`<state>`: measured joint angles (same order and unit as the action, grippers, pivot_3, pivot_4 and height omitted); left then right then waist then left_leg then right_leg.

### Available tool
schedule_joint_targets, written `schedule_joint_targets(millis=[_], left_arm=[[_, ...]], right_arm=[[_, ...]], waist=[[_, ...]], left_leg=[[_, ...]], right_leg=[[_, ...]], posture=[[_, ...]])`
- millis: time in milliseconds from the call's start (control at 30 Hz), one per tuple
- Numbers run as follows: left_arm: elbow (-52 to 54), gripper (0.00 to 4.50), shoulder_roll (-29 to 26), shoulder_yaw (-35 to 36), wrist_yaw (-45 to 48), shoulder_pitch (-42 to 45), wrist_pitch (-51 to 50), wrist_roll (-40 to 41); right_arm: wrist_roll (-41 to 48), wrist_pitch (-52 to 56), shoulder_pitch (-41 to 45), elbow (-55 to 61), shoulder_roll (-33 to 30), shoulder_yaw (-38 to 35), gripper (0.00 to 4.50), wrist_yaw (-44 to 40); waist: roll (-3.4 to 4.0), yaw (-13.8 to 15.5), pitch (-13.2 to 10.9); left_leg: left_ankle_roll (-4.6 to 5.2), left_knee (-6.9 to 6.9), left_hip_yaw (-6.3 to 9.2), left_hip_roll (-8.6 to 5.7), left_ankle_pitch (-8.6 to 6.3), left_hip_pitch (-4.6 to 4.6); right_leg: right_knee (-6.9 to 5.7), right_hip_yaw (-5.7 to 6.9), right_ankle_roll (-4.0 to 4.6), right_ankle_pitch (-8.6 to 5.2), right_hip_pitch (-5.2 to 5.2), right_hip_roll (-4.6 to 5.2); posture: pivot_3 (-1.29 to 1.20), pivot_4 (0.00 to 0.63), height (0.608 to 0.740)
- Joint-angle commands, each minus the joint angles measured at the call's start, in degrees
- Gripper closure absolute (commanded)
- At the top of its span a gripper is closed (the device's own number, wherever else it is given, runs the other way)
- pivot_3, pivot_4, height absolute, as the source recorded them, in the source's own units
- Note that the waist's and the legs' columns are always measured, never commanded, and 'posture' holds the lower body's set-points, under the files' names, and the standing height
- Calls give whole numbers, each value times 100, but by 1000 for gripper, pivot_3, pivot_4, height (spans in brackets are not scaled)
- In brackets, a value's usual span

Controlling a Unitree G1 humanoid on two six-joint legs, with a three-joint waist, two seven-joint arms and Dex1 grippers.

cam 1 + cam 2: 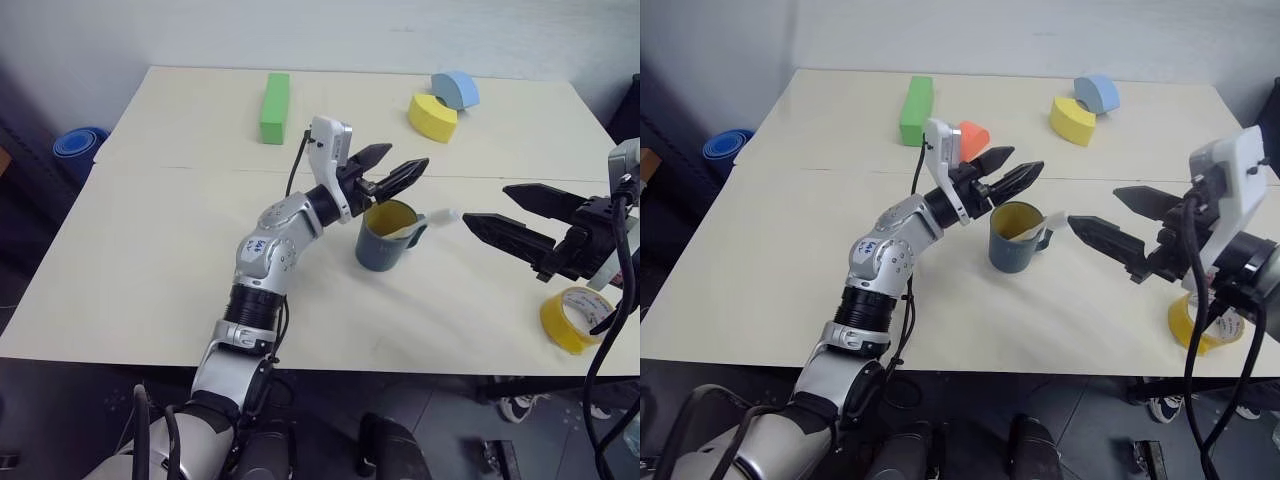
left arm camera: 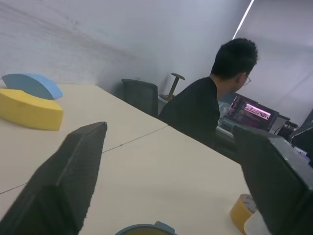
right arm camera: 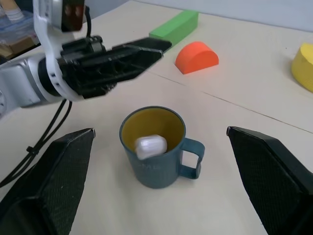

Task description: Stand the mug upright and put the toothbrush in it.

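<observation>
The mug (image 1: pixel 384 237) is stood upright on the counter (image 1: pixel 150 250), the toothbrush (image 1: pixel 425 222) leaned inside; left pincer (image 1: pixel 392 168) and right pincer (image 1: pixel 518 218) are spread open, empty.

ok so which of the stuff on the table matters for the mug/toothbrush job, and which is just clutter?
Job items:
mug, standing upright
toothbrush, in the mug, leaning over the rim

Just lying about:
green block
orange half-round block
yellow block
blue block
yellow tape roll
</observation>
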<state>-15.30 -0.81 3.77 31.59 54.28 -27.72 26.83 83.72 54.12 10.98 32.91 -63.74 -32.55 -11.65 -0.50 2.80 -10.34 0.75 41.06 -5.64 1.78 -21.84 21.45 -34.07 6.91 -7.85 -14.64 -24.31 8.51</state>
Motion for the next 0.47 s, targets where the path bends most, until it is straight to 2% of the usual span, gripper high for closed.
schedule_joint_targets(millis=[33, 100, 133, 267, 367, 467], left_arm=[[737, 31, -1052, 387, 638, 363, -746, 548], [873, 31, -2036, 304, 1485, 355, -1120, 664], [947, 31, -2738, 192, 2210, 237, -1160, 653], [1101, 31, -4661, -84, 4099, -242, -1056, 538], [1189, 31, -5451, -107, 4760, -575, -890, 478], [1452, 31, -5742, -47, 4863, -935, -659, 366]], right_arm=[[-381, -31, 5, -238, -143, -11, 0, -409], [-647, -10, -34, -434, -208, 19, 0, -724], [-796, 14, -89, -538, -287, 24, 0, -1009], [-1216, 46, -282, -808, -571, -43, 0, -2187], [-1469, 41, -355, -975, -737, -58, 0, -2943], [-1860, -99, -358, -1060, -804, 90, 0, -3455]], waist=[[3, -82, 2], [9, -152, 5], [13, -161, 8], [16, -169, 7], [15, -101, 5], [14, -58, 5]], left_leg=[[0, -2, -2, 2, 0, 0], [-1, -5, -1, 3, 0, -2], [-1, -10, -3, 3, 0, -8], [-7, -23, -9, 6, -2, -19], [-10, -14, -8, 7, -4, -11], [-9, 0, 1, 5, -5, -5]], right_leg=[[-2, -2, 0, 0, -2, -3], [-12, -1, 0, 0, -6, -3], [-20, -2, 0, 0, -10, -3], [-35, -2, 0, 0, -21, -5], [-27, -2, 0, 0, -17, -5], [4, 0, 0, 0, 6, -6]], posture=[[0, 150, 740], [0, 150, 740], [0, 150, 740], [0, 150, 740], [0, 150, 740], [0, 150, 740]])
